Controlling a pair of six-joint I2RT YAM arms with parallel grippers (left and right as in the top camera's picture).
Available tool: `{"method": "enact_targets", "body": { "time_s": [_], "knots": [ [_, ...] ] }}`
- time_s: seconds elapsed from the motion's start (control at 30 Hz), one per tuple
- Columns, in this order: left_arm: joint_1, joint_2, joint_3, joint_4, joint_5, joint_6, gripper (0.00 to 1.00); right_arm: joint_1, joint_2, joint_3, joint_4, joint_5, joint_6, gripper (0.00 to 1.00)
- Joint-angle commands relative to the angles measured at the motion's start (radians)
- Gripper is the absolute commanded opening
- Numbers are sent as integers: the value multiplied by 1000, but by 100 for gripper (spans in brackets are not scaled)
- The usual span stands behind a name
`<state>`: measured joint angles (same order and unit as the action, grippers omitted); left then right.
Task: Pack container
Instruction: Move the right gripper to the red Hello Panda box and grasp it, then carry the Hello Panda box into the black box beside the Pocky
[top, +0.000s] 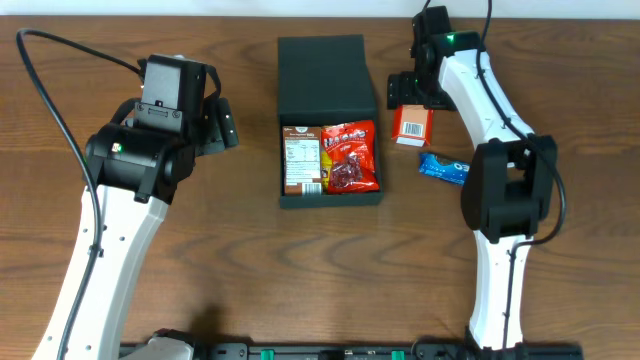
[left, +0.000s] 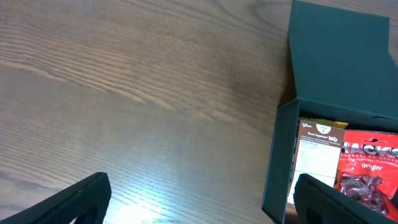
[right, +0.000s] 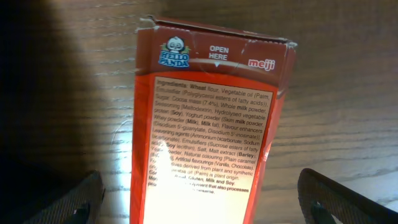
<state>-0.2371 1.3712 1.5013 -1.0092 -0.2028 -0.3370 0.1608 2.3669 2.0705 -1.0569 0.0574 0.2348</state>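
Note:
The dark teal-black container (top: 331, 196) lies mid-table with its flap lid (top: 325, 75) open to the far side. Inside are a brown packet with a white label (top: 302, 157) and a red snack bag (top: 350, 156). In the left wrist view the container (left: 281, 158) is at the right. My left gripper (left: 202, 199) is open and empty over bare wood left of the container. My right gripper (right: 205, 199) is open, its fingers on either side of an orange-red Hello Panda box (right: 211, 124), also visible overhead (top: 413, 124), lying on the table right of the container.
A blue snack packet (top: 443, 167) lies on the table just right of and nearer than the orange-red box, close to the right arm (top: 510, 185). The left arm (top: 130, 160) stands over the table's left part.

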Motion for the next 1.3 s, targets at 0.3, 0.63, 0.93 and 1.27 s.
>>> {"method": "enact_targets", "body": {
  "time_s": [0.3,0.63,0.93,1.27],
  "knots": [
    [3,3,22,0,-14,-5,95,-4,76,2,-3,14,101,99],
    [3,3,22,0,-14,-5,95,-6,93,2,2,-6,101,79],
    [3,3,22,0,-14,-4,95,-6,92,16,-29,-5,101,70],
    [3,3,22,3,-14,-4,95,1,92,388,-294,-15,63,64]
  ]
}}
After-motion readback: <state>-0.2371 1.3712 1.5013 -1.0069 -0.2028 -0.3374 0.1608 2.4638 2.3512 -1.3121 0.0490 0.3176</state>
